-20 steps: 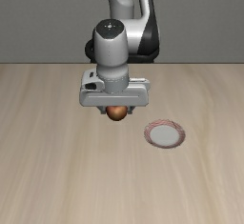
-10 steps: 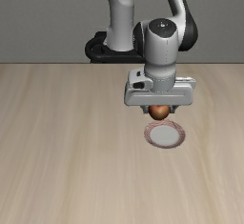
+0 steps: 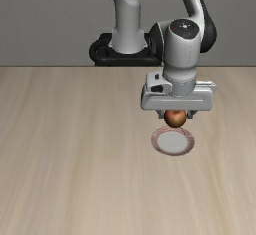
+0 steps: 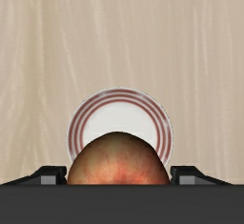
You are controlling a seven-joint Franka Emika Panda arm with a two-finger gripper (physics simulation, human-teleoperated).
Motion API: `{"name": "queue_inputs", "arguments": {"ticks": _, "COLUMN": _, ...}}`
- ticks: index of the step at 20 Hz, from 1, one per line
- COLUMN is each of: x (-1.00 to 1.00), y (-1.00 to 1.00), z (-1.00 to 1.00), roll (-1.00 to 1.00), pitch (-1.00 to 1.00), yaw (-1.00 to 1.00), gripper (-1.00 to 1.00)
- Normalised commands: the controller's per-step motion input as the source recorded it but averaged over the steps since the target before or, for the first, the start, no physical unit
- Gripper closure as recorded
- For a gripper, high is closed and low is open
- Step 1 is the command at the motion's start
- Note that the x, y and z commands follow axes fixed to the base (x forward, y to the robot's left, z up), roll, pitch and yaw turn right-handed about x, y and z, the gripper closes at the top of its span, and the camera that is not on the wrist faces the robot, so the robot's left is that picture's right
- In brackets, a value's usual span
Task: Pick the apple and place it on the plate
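1 round apple (image 4: 118,161), reddish-brown with a yellowish patch, is pinched between the 2 fingers of the gripper (image 3: 176,113). it hangs over 1 white plate (image 4: 88,121) with red rim rings, on the pale wooden table (image 4: 48,37).

Exterior high frontal, wrist downward, plate (image 4: 119,97) shared

1. A pale wooden tabletop (image 3: 60,169) spreads across the exterior view, its grain running in faint streaks from front to back.
2. Behind its far edge stands a plain grey wall (image 3: 45,19), flat and unmarked.
3. In the wrist view the same wood shows long streaks of beige and tan.
4. The light is soft and even over wood and wall.
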Motion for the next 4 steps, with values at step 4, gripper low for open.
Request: {"name": "queue_inputs", "arguments": {"ticks": 4, "x": 0.00, "y": 0.00, "z": 0.00, "roll": 0.00, "pitch": 0.00, "yaw": 0.00, "gripper": -1.00}}
